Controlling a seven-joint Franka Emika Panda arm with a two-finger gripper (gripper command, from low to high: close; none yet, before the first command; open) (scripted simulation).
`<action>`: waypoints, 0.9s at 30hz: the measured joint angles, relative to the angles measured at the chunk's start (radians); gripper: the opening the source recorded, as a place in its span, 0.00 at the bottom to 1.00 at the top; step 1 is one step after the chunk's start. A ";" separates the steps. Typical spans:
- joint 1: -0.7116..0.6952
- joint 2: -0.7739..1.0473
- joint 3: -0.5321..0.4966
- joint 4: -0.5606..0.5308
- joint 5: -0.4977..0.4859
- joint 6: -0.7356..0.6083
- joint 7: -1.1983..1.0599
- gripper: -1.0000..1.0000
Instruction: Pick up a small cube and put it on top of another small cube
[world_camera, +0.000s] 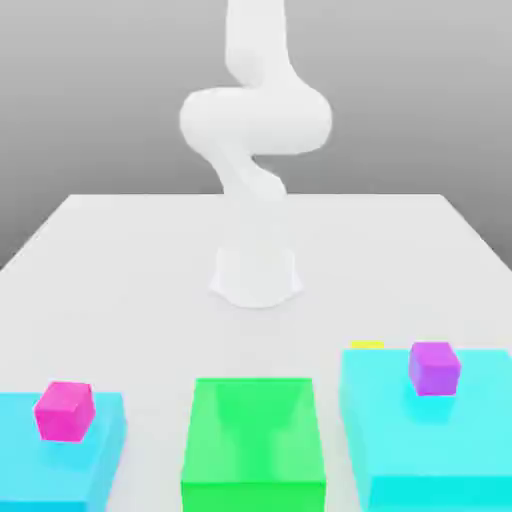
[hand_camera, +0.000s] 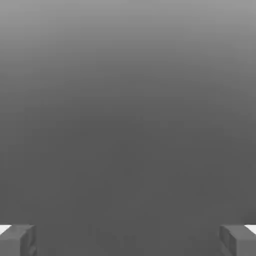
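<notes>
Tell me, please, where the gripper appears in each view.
Exterior view: the white arm stands on the table; the gripper cannot be told apart on it.
Hand view: the gripper is open, its fingers at two picture corners, far apart.
Shared landmark: the plain grey backdrop.

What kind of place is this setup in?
Probably a simulated robot test bench, not a real room: a plain white table, flat-colored blocks such as the green block, the white arm, and a blank gray backdrop.

Soft, even, bright light; slight blur.
</notes>
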 joint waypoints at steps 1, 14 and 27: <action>0.012 0.030 0.010 -0.032 0.017 0.026 0.015 0.50; 0.172 0.438 0.247 -0.442 0.180 0.373 0.263 0.50; 0.283 0.836 0.218 -0.593 -0.177 0.704 0.676 0.50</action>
